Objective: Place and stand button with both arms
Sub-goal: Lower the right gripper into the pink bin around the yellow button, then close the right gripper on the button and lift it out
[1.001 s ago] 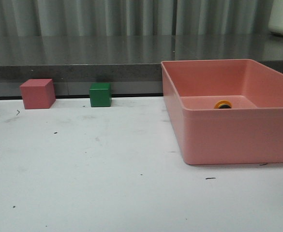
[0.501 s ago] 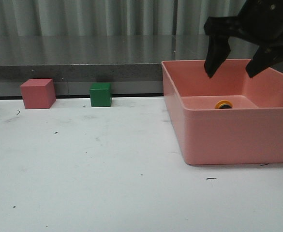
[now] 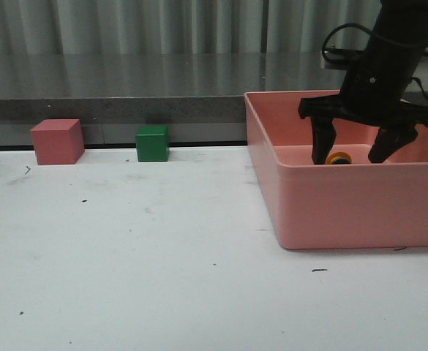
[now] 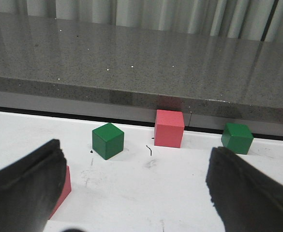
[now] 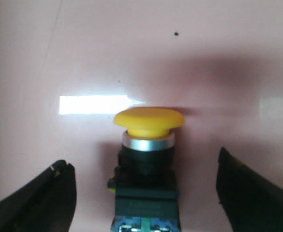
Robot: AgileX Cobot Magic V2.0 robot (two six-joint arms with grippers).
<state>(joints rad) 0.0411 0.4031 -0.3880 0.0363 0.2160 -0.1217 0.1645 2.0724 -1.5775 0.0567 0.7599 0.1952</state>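
The button (image 5: 149,159), with a yellow domed cap, silver ring, black collar and dark base with bluish parts, lies on its side on the floor of the pink bin (image 3: 345,212). In the front view its yellow cap (image 3: 339,158) and part of its dark body show over the bin wall. My right gripper (image 3: 353,155) is open and lowered into the bin, one finger on each side of the button, not touching it; it also shows in the right wrist view (image 5: 146,193). My left gripper (image 4: 136,188) is open and empty above the white table, out of the front view.
A pink cube (image 3: 56,141) and a green cube (image 3: 152,142) stand at the table's back edge, under a grey ledge. The left wrist view shows two green cubes (image 4: 108,140) (image 4: 237,137), a pink cube (image 4: 169,128) and another pink block (image 4: 63,188) beside the left finger.
My right arm came into the front view from above and dropped into the pink bin, its open fingers now straddling the button. The cubes and the bin have not moved.
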